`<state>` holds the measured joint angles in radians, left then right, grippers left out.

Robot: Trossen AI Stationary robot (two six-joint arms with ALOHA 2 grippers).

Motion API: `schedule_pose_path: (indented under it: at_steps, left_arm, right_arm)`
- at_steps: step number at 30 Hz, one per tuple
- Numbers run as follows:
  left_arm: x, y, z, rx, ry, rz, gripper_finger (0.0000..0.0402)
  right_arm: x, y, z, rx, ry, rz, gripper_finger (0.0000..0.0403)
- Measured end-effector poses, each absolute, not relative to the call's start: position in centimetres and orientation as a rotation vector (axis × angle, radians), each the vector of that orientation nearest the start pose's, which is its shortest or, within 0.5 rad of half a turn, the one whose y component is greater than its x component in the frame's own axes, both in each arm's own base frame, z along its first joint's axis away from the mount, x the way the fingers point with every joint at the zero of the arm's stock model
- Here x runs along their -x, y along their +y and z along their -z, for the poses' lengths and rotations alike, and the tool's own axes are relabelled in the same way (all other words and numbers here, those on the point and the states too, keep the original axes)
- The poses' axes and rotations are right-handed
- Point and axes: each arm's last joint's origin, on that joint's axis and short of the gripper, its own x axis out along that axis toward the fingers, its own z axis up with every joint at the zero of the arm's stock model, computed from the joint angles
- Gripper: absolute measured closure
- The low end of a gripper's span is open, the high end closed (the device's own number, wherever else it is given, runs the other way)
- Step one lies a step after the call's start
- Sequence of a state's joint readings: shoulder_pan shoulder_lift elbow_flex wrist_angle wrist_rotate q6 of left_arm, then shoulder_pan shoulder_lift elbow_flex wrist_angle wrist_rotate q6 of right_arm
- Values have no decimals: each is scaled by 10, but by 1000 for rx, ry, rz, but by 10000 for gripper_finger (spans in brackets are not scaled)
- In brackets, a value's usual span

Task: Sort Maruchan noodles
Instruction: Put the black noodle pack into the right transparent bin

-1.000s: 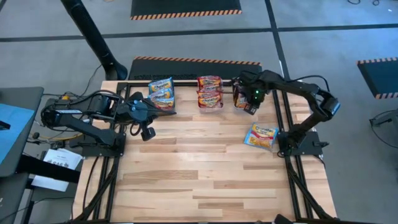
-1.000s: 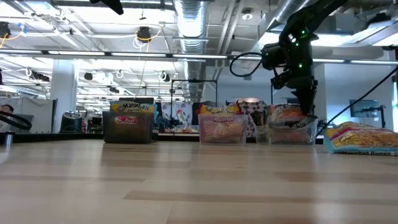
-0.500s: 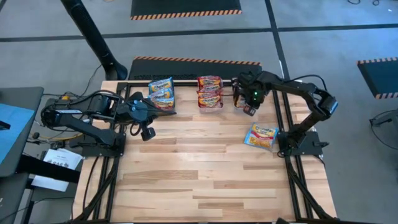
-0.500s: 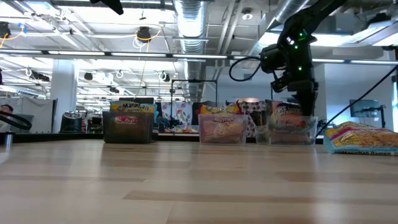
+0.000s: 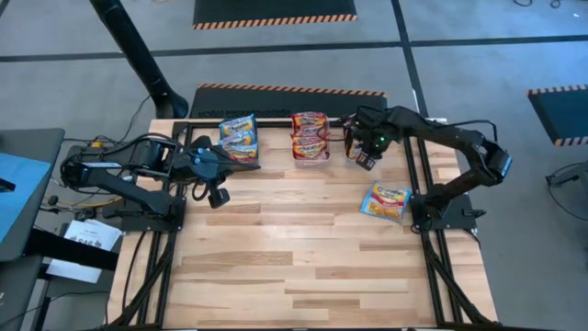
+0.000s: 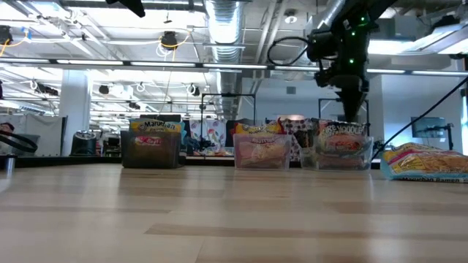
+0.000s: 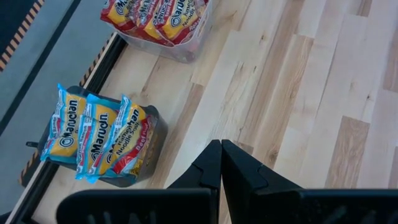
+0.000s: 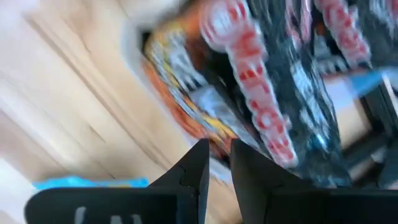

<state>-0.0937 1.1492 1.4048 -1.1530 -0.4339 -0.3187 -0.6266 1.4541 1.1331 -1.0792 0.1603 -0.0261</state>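
I worked in a large industrial lab or workshop hall. Overhead ran exposed ducts (image 6: 227, 22), pipes and strip lights. The floor (image 5: 276, 46) was grey concrete with hazard-striped mats (image 5: 274, 13). My wooden table (image 5: 294, 248) sat in a black metal frame (image 5: 276, 121), cables trailing at left.

Three bins (image 5: 310, 138) in row; one packet (image 5: 386, 200) right.

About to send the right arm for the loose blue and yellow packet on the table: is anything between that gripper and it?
Nothing visible. The right gripper hangs over the bin of black packets; the loose packet lies alone on bare table nearer the arm's base.
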Motion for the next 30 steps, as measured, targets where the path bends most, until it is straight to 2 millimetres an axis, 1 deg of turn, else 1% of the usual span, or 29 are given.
schedule_pose_path:
  at_steps: [2, 5, 17, 20, 25, 30]
  left_arm:
    - [-193, -6, -391, 61, 807, -450, 401]
    - [-193, -6, -391, 60, 807, -450, 401]
    - [-193, -6, -391, 60, 807, -450, 401]
    - [-193, -6, -391, 60, 807, -450, 401]
    - [-193, -6, -391, 60, 807, -450, 401]
    - [-193, -6, -391, 60, 807, -450, 401]
  right_arm:
    - [-210, -155, -251, -326, 1351, 605, 312]
    - [-216, -158, -245, -342, 1339, 580, 312]
    - [-231, -170, -210, -365, 1457, 560, 312]
    - [-233, -171, -205, -369, 1476, 555, 312]
    - [-233, -170, -209, -366, 1478, 554, 312]
    - [-234, -166, -229, -361, 1463, 558, 312]
